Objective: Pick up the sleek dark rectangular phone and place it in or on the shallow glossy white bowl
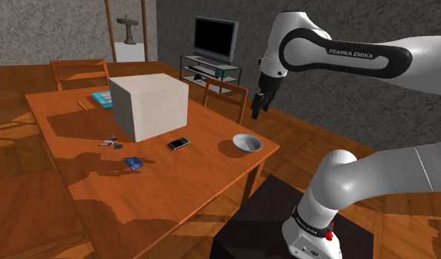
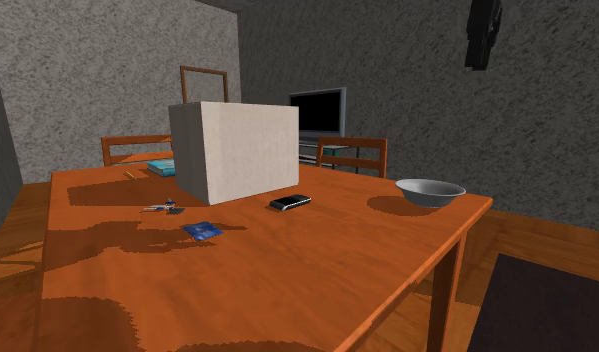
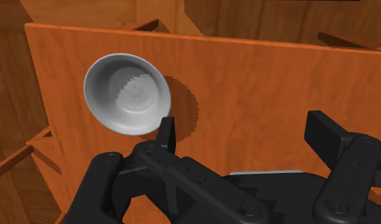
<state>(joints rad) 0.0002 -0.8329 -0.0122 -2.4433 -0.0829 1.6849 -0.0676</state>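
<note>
My pincer [image 1: 259,104] wide, empty, high over bench [image 1: 196,187]. On it: one phone [image 1: 178,143], one bowl [image 1: 247,143], one box [image 1: 149,105]. Phone near box.

Rough grey walls [image 1: 49,29], wood floor [image 1: 314,140]. Orange wooden table [image 1: 196,187], patchy shadows across tabletop. Wooden chair [image 1: 79,71] at one far edge, second chair [image 1: 227,96] at adjoining far edge. Black-screened TV [image 1: 215,37] on low shelved stand [image 1: 209,73] against back wall. Wooden door frame [image 2: 203,68] nearby.
</note>
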